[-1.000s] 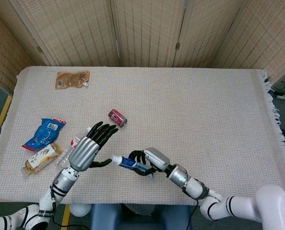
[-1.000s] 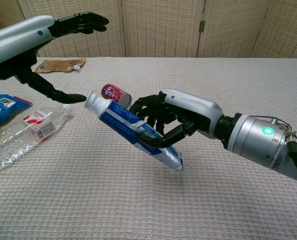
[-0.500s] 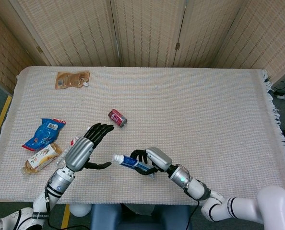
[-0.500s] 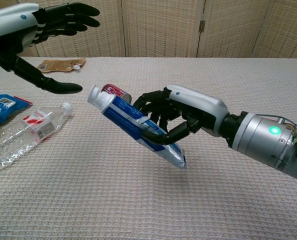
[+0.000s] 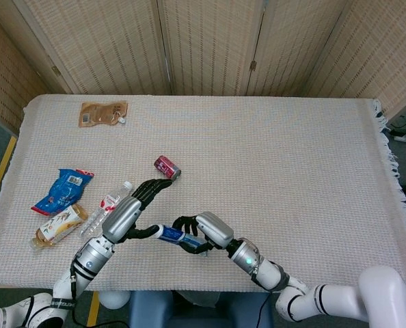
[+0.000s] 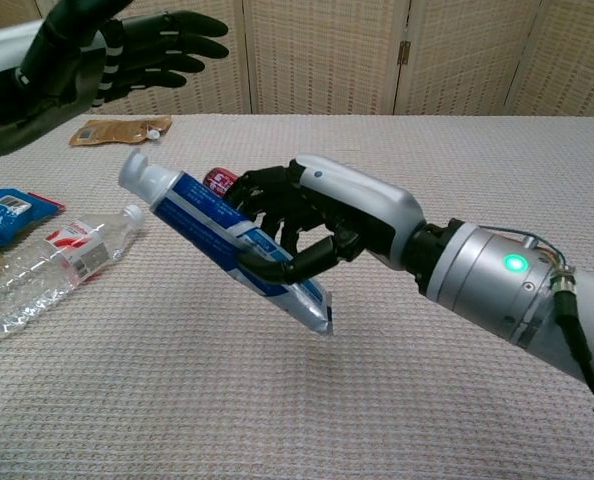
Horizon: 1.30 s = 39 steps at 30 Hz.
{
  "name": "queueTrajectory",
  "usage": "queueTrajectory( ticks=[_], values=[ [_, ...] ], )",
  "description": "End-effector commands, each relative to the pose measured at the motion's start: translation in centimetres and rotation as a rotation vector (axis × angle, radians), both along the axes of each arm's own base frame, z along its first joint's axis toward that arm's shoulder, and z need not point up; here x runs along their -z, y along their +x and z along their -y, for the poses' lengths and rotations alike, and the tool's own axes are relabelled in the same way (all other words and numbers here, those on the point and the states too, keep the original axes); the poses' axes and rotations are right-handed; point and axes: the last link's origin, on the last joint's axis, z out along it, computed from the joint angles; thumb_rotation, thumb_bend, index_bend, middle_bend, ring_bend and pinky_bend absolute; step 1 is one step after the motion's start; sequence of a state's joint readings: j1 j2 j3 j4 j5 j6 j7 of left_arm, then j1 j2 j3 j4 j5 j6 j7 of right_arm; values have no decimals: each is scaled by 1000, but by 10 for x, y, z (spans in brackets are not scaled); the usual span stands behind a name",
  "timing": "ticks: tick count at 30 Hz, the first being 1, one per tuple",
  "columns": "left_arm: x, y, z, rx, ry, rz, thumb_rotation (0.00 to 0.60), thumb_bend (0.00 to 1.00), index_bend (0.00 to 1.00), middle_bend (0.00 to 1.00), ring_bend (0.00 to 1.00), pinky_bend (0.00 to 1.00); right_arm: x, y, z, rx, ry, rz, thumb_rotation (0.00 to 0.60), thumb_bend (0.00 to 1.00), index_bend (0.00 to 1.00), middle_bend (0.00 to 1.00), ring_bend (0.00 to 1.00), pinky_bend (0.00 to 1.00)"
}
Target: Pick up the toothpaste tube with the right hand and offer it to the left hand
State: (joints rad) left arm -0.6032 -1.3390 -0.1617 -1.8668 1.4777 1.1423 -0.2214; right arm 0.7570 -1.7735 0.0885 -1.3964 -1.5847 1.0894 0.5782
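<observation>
Lower centre of the head view: the right hand (image 5: 201, 232) grips the toothpaste tube (image 5: 176, 236) above the woven table cloth (image 5: 292, 157). The left hand (image 5: 131, 210), fingers spread and holding nothing, has risen a little since half a second ago.

Chest view: the blue-and-white tube (image 6: 222, 235) slants, white cap toward upper left, crimped end down. A red can (image 6: 220, 180) lies behind.
</observation>
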Motion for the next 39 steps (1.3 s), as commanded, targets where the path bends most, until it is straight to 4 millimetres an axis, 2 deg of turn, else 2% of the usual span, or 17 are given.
queueTrajectory(
  ticks=[1, 20, 39],
  values=[
    [5, 3, -1, -4, 16, -16, 0, 120, 40, 86, 29, 0, 2, 5, -3, 8, -1, 16, 600, 701, 708, 619, 696, 613],
    [21, 9, 7, 16, -21, -77, 0, 120, 29, 76, 21, 0, 11, 27, -6, 31, -39, 45, 600, 738, 736, 637, 714, 625],
    [21, 6, 6, 22, 2, -141, 0, 119, 25, 75, 18, 0, 15, 28, -7, 33, -37, 24, 600, 743, 749, 646, 721, 634]
  ],
)
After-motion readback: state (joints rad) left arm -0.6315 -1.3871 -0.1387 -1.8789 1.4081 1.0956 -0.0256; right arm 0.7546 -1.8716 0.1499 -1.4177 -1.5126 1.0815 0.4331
